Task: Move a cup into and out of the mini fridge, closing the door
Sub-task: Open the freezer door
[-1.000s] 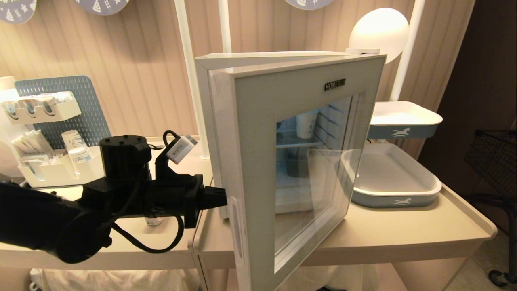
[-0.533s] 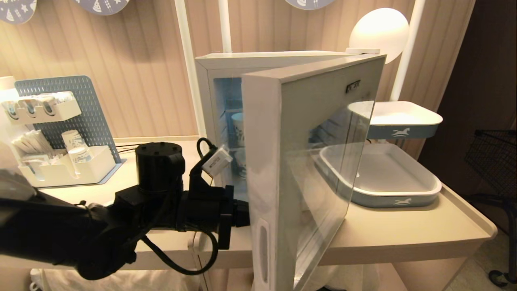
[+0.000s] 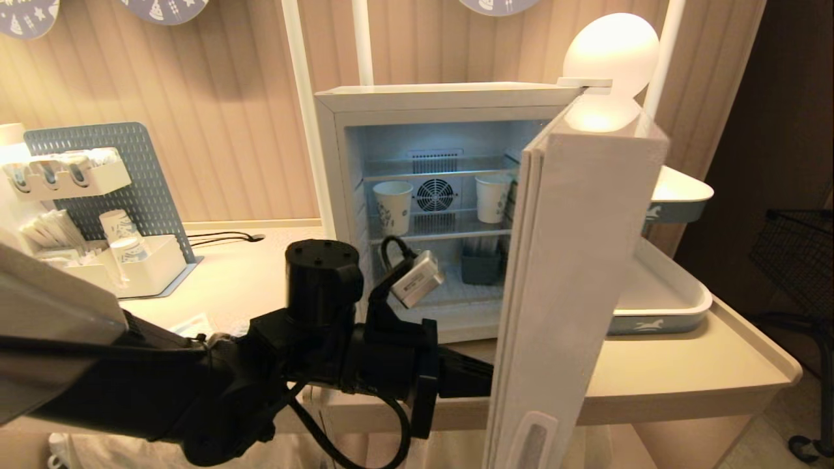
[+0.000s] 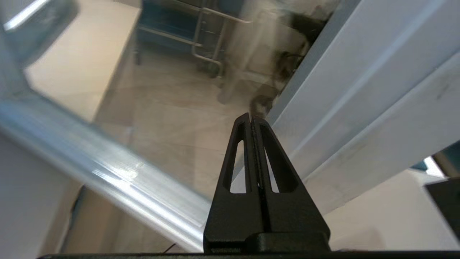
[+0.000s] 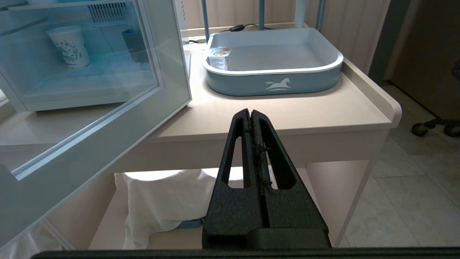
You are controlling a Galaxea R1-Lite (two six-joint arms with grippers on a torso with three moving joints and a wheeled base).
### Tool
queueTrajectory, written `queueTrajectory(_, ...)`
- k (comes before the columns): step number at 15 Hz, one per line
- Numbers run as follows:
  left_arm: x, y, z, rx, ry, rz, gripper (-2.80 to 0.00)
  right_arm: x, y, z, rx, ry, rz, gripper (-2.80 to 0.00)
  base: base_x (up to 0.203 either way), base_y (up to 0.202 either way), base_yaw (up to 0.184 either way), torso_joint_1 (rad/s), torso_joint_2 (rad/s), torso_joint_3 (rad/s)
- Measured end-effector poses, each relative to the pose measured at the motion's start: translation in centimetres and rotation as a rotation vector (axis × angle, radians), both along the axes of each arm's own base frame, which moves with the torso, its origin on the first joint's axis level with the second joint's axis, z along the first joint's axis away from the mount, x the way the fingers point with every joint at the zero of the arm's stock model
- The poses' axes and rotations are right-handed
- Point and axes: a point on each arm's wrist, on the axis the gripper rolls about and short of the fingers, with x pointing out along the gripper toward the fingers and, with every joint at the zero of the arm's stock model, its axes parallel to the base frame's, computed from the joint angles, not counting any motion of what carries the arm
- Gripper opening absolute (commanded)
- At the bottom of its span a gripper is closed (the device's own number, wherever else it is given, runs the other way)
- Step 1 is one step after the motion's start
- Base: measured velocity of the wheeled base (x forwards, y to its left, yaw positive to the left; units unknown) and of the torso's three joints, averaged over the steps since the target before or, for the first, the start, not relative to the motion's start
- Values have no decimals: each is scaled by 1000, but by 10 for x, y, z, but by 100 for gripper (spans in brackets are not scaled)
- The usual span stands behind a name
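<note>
Now the left hand [image 3: 485, 381], clenched and empty, apparently touches the open door [image 3: 573, 286] (inner face).

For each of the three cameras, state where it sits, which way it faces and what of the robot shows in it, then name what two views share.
Head view: high on the robot, facing forward and down at the open mini fridge; the left arm reaches to the door's inner side.
Left wrist view: behind the shut left gripper, facing the door's glass.
Right wrist view: behind the shut right gripper, facing the table's edge and the blue tray holding the cup.
Shared: head and right wrist views both show fridge, door and tray.
</note>
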Motion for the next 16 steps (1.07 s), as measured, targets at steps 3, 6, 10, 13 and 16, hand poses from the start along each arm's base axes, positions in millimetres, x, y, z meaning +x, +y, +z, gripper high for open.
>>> queueTrajectory(3,-8,-22,3,-11,1,-45,-280,0,0,0,0,0,-1,-280,0,0,0,0,0,0)
queueTrajectory(6,-17,-42,-1,0,-4,-46,-280,0,0,0,0,0,0,-280,0,0,0,0,0,0)
queueTrajectory(10,-33,-63,-5,9,4,-109,-280,0,0,0,0,0,-1,-280,0,0,0,0,0,0)
queueTrajectory(13,-49,-77,-4,10,30,-149,-280,0,0,0,0,0,0,-280,0,0,0,0,0,0)
queueTrajectory(16,-63,-94,-4,12,26,-145,-280,0,0,0,0,0,-1,-280,0,0,0,0,0,0)
